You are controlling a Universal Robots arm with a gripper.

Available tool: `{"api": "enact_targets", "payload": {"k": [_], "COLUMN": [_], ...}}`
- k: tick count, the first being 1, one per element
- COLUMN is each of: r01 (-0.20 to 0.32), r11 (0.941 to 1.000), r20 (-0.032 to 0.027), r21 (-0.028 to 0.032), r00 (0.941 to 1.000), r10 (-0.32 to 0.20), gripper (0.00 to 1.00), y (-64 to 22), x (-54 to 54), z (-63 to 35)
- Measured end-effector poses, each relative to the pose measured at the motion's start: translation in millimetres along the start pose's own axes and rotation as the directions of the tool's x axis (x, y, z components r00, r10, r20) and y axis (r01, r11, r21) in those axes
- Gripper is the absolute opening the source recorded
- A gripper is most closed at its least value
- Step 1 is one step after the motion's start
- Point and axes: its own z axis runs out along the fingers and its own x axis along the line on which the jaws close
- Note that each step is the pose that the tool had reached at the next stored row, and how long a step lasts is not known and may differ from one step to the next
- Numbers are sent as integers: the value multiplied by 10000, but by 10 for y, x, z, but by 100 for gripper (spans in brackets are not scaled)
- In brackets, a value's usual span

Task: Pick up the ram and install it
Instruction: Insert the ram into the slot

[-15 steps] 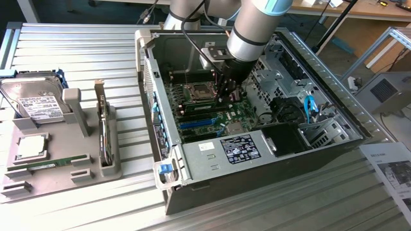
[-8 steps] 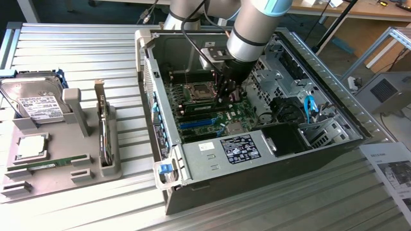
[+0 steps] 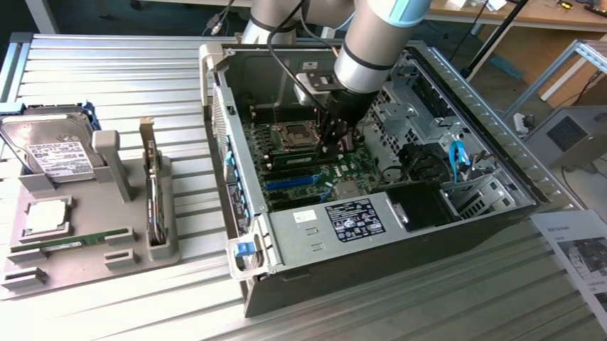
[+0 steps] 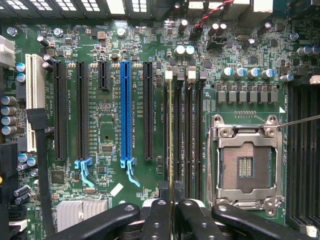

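Note:
The ram shows edge-on in the wrist view as a thin green-gold line. It runs along one of the black memory slots between the blue slot and the CPU socket. My gripper is shut on its near end, one black finger on each side. Whether the stick sits fully down in the slot I cannot tell. In the exterior view my gripper reaches down into the open computer case, just over the green ram on the motherboard. A second alike stick lies in the grey tray.
The tray at the exterior view's left also holds a hard drive, a processor and an upright expansion card. Case walls, a drive cage and cables close in around the arm. A paper sheet lies at the right.

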Motion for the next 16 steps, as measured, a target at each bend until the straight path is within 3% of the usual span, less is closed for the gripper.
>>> {"api": "enact_targets", "payload": {"k": [12, 13, 15, 16], "r01": [0, 1, 1, 0], "r11": [10000, 10000, 10000, 10000], "r20": [3, 4, 3, 3], "r21": [1, 4, 1, 1], "r00": [10000, 10000, 10000, 10000], "r10": [0, -1, -1, 0], "gripper": [12, 13, 25, 25], "y": [0, 0, 0, 0], "x": [0, -1, -1, 0], "z": [2, 3, 3, 3]}}
